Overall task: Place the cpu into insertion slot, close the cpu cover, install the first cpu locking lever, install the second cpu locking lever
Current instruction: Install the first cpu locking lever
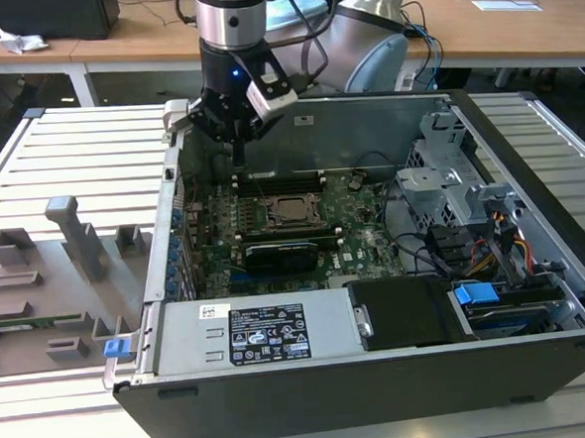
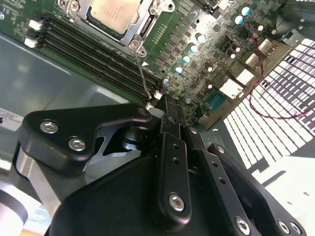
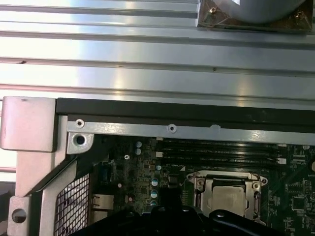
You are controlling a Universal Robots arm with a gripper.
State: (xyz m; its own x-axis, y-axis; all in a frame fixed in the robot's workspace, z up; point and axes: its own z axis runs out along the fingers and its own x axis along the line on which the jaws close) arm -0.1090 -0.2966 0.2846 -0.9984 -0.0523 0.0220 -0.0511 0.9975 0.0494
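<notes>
- Gripper [image 1: 237,151] poised low over the back edge of the motherboard [image 1: 361,230] inside the open computer case [image 1: 383,397], toward the exterior view's left of the socket.
- Claw fingers drawn together at the tip [image 2: 166,103] in the second wrist view.
- Thin locking lever [image 2: 142,73] angled up from the socket corner, its free end just beside the fingertips; contact impossible to tell.
- Cpu [image 1: 290,209] [image 2: 115,12] [image 3: 227,196] seated flat in the insertion slot [image 1: 268,212].
- Cpu cover [image 2: 147,25] [image 3: 202,185] lying down around the chip, framing its silver top.
- Memory slots [image 2: 98,59] between socket and gripper.
</notes>
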